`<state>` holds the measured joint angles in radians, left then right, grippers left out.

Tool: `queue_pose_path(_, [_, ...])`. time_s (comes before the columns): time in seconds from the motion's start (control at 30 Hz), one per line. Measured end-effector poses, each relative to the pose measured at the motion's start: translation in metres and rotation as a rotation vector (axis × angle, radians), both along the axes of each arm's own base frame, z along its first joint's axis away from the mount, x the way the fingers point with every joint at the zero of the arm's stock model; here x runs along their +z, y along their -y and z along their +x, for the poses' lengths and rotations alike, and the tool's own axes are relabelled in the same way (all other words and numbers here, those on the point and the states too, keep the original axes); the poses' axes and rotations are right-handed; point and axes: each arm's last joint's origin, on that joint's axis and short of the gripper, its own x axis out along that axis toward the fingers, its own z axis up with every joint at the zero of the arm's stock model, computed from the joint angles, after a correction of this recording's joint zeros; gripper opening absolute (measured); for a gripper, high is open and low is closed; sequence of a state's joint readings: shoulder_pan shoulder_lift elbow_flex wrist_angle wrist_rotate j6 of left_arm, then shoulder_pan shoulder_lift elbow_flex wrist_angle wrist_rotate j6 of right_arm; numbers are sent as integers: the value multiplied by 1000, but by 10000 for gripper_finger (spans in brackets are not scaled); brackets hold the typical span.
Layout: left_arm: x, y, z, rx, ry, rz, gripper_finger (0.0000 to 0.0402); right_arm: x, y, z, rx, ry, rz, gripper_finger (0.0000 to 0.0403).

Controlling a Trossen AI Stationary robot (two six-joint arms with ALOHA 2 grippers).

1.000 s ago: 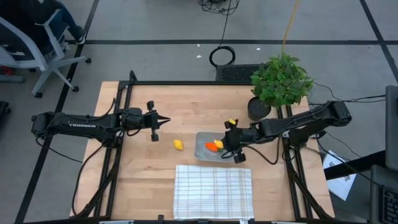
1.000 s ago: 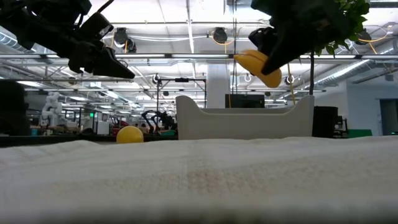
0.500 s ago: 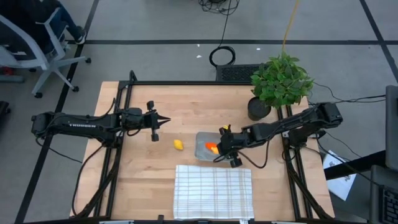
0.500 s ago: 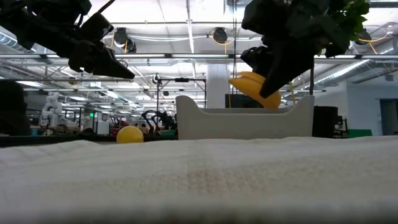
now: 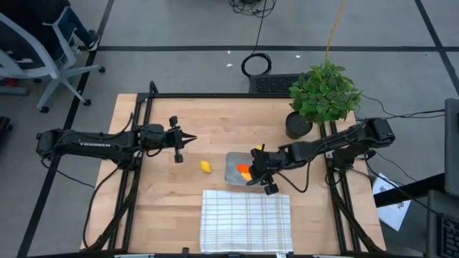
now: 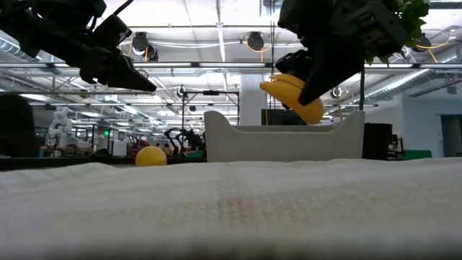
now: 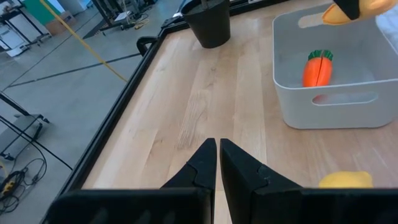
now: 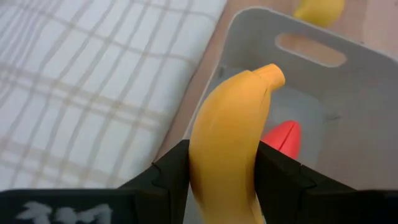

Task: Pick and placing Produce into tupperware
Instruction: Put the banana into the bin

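1. The wooden table (image 5: 179,129) sits on a grey floor marked with dark lines; an office chair (image 5: 36,54) stands beyond its far left corner, and the low view looks into a hall with ceiling lights.
2. The tupperware (image 5: 233,172) rests near the table's middle. A white checked cloth (image 5: 246,221) lies just beside it on the near side, and a potted plant (image 5: 323,97) stands beyond it towards the far right corner.
3. The carrot (image 7: 318,68) lies inside the tupperware, green top pointing at the right end.
4. The small yellow fruit (image 5: 206,166) lies on bare wood near the tupperware's left side, apart from it.
5. The right gripper (image 8: 217,177) reaches in from the right, hanging over the tupperware's right part, fingers clamped on the banana (image 8: 230,140), which is held above the rim, clear of the floor of the tupperware.
6. The left gripper (image 7: 217,163) hovers well left of the tupperware, above bare wood, its fingers pressed together with nothing between them.
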<state>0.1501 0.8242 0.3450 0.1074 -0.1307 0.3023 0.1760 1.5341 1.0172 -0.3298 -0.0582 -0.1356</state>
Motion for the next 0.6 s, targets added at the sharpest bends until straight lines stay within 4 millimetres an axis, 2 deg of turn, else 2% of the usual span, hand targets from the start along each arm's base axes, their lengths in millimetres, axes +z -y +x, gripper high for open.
queue_pose_path(0.33, [-1, 0, 0, 0, -7, -1, 26, -10, 6, -1, -54, 12, 57, 141])
queue_pose_path(0.6, [-1, 0, 0, 0, -7, -1, 26, -10, 10, -1, -102, 5, 83, 141])
